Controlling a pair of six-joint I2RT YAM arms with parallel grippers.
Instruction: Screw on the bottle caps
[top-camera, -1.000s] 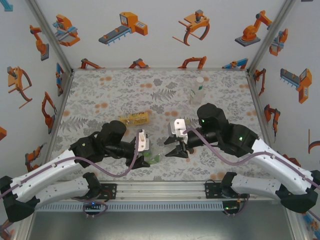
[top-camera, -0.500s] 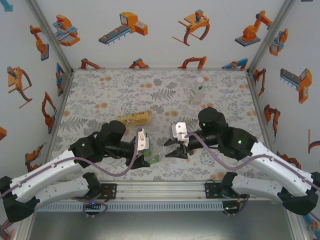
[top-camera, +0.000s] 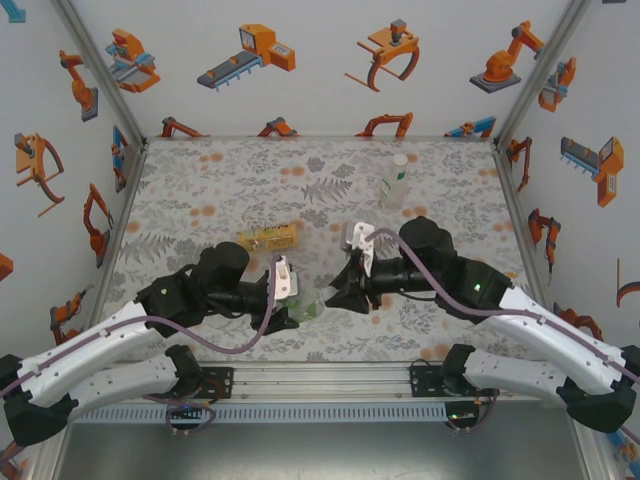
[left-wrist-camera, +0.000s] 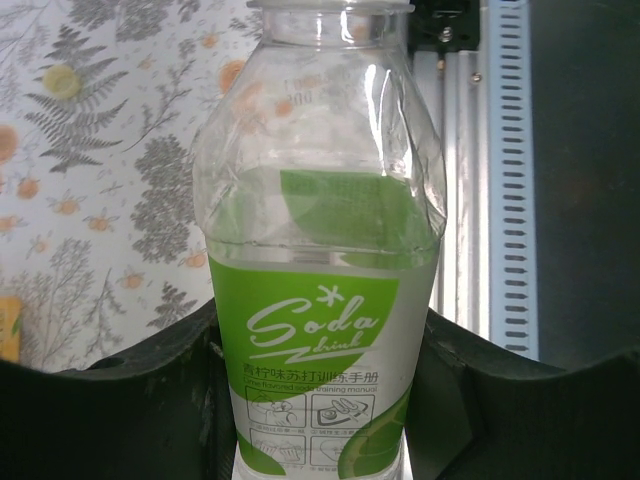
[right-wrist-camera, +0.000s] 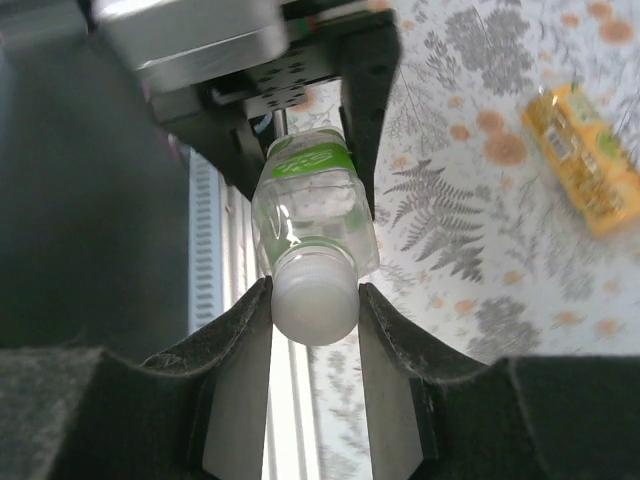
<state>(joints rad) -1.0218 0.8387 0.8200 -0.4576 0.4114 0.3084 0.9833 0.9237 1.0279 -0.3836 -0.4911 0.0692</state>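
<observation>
— Where is the bottle (left-wrist-camera: 320, 330) right now?

— Off the table (top-camera: 200, 190), low in the middle of the overhead view, tilted between the two arms, cap end higher. The left fingers (left-wrist-camera: 160, 400) are clamping its green label from both sides.

— And the cap (right-wrist-camera: 315, 305)?

— The pale one is sitting on the neck, dead centre in the right wrist view. The right fingers (right-wrist-camera: 240, 370) are pinching it narrow, one pad on each side, touching it.

— So they're at the twisting part, I'd guess. What are you worrying about?

— Cross-threading, mostly. If the cap is sitting crooked on the neck, turning it will jam it rather than seat it, and I can't tell from here whether it's square.

— And the bottle itself?

— It's thin and looking dented near the shoulder. It could spin along with the cap inside the left grip, or buckle under the squeeze.

— The others?

— The yellow bottle (top-camera: 268, 238) is lying left of centre and the clear bottle (top-camera: 395, 185) is standing towards the upper right, both well apart from this.
</observation>
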